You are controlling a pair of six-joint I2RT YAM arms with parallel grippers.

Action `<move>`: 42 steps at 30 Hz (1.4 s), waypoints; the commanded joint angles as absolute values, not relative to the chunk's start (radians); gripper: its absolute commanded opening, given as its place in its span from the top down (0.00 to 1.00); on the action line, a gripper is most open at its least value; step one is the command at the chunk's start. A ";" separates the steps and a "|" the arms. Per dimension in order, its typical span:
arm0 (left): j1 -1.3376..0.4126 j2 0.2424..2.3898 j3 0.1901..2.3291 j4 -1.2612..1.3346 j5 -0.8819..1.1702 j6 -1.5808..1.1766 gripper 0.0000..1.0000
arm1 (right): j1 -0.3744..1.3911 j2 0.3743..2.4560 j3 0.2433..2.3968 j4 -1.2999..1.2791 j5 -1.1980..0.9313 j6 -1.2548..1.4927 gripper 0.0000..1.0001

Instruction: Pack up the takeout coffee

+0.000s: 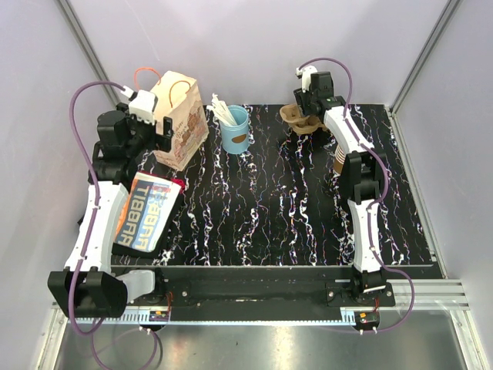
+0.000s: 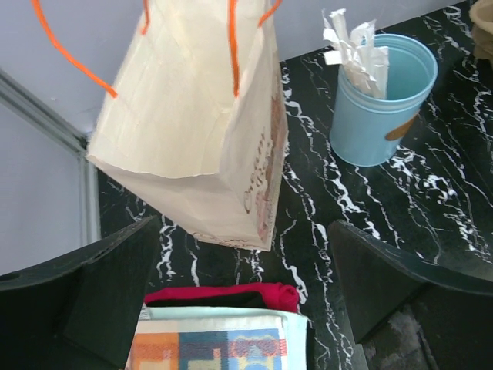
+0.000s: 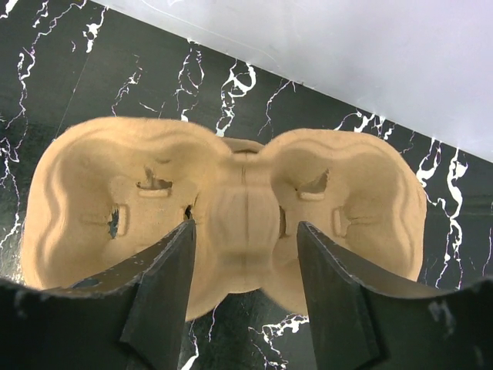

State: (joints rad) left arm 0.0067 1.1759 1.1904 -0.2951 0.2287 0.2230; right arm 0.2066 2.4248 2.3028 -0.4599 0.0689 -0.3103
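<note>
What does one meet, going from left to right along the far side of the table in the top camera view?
The paper bag with orange handles → light-blue cup of white sticks → tan cup carrier → stack of tan cups, partly behind the right arm.

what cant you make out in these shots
Tan cups: top view, the right arm covers most; lidded coffee or plain stack, unclear.
Paper bag, inside: left wrist view, top edge cuts off its mouth.
Cup carrier, near rim: right wrist view, the right gripper covers it.
</note>
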 commanded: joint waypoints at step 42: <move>0.005 1.710 1.784 -0.614 0.282 0.476 0.69 | 0.206 1.516 1.767 -0.503 -0.034 -0.219 0.24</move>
